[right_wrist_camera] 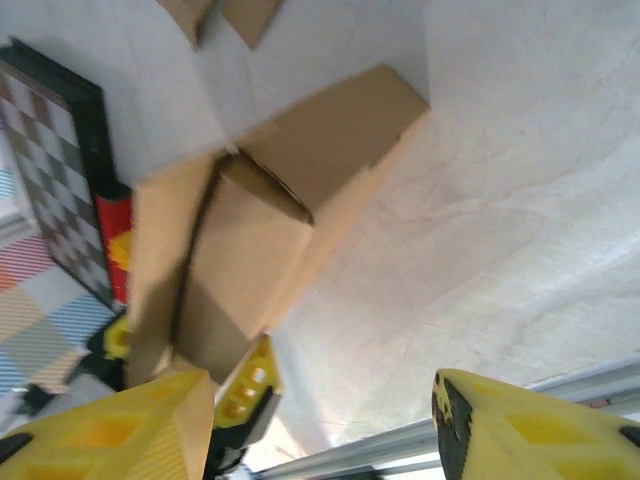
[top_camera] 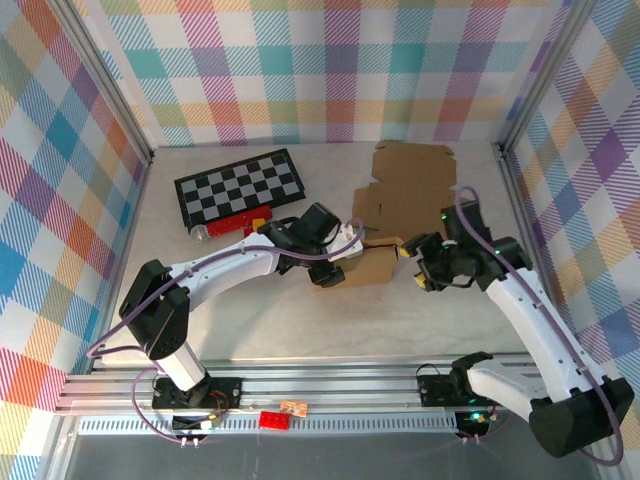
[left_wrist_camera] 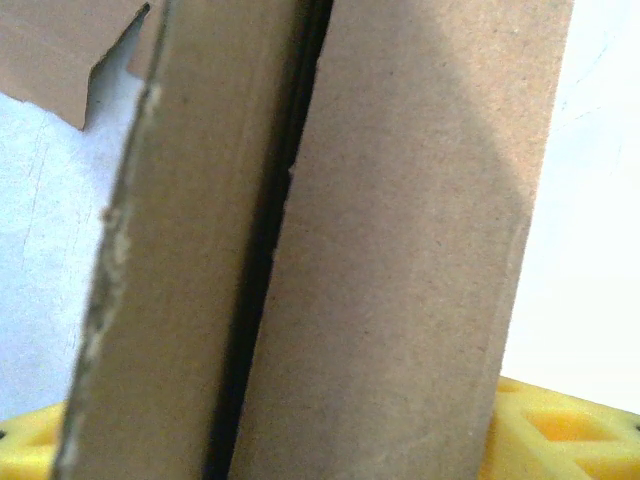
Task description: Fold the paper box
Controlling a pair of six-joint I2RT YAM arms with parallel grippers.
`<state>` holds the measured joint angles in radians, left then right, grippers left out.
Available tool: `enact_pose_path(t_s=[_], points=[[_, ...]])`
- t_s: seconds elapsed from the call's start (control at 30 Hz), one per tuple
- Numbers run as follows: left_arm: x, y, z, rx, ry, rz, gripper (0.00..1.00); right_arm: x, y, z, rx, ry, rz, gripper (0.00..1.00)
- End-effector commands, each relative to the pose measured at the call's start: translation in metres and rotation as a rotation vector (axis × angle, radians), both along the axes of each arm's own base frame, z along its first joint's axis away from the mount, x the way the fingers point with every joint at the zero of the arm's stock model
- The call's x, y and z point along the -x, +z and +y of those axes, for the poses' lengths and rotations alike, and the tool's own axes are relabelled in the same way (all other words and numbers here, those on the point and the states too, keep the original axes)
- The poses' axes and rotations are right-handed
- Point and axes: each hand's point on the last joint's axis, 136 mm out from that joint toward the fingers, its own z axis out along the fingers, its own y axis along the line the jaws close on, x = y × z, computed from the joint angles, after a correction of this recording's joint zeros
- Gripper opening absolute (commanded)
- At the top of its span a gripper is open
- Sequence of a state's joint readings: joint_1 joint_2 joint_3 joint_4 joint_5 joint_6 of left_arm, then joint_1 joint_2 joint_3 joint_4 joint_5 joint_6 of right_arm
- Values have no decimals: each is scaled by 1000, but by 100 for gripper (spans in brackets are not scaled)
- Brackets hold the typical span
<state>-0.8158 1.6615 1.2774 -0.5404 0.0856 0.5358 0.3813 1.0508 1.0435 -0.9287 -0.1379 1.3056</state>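
The paper box (top_camera: 365, 262) is brown cardboard, partly folded, lying mid-table. My left gripper (top_camera: 338, 258) is at its left end. In the left wrist view, two cardboard panels (left_wrist_camera: 400, 250) stand between the yellow fingers (left_wrist_camera: 565, 430), and the left gripper (left_wrist_camera: 300, 445) is partly open. My right gripper (top_camera: 425, 268) hovers just off the box's right end. In the right wrist view the right gripper (right_wrist_camera: 320, 440) is open, with bare table between its fingers. The box (right_wrist_camera: 290, 220) lies ahead of it with an end flap (right_wrist_camera: 265, 185) tucked inward.
A flat brown cardboard sheet (top_camera: 410, 180) lies right behind the box. A black-and-white checkerboard (top_camera: 240, 185) with a red block (top_camera: 232, 222) beside it sits at the back left. An aluminium rail (top_camera: 330, 385) runs along the front edge. Plaid walls enclose the table.
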Motion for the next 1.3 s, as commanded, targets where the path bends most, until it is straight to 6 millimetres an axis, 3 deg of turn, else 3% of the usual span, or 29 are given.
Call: enact_pose_path(t_s=[0.0, 0.27, 0.47, 0.73, 0.93, 1.1, 1.17, 1.27], points=[[0, 11, -1, 35, 12, 2, 65, -10, -22, 7, 91, -61, 8, 60], [-2, 14, -2, 38, 8, -6, 61, -24, -35, 29, 65, -44, 33, 60], [-3, 18, -4, 55, 10, -7, 58, -26, -53, 30, 98, -44, 73, 58], [-5, 24, -5, 70, 13, -22, 59, -11, -71, 25, 158, -23, 192, 50], [-6, 25, -6, 77, 17, -29, 59, -9, -74, 25, 200, 4, 261, 46], [-7, 27, -6, 81, 20, -36, 58, -13, -65, 27, 195, 19, 233, 44], [-7, 28, -5, 81, 18, -35, 53, -20, -53, 27, 201, 36, 178, 44], [-7, 28, -3, 80, 17, -35, 48, -44, -18, 27, 238, 137, -5, 46]])
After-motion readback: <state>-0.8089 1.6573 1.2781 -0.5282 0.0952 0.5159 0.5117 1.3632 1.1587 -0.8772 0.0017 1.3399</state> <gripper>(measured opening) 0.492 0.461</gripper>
